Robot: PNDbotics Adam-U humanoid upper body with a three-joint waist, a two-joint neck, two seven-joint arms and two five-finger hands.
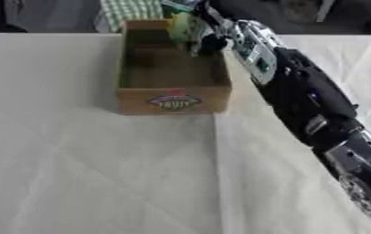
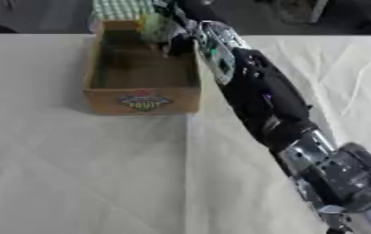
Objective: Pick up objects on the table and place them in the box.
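Right robot hand [image 1: 209,42] reaches from the lower right across the desk [image 1: 85,173] to the far right corner of the wooden box [image 1: 172,93]. Its fingers are curled around a yellow-green object [image 1: 185,26], held above the box's far end, just left of the palm. The box's labelled front wall faces the camera, nearer than the hand. Left robot hand out of view.

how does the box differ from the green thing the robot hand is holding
The box is brown, wide and open-topped, and rests on the white table; the green thing is yellow-green, much smaller, and held up by the right robot hand over the box's far end. The box bears a printed label on its front wall; what the green thing is cannot be made out. Both sit at the far side of the table.
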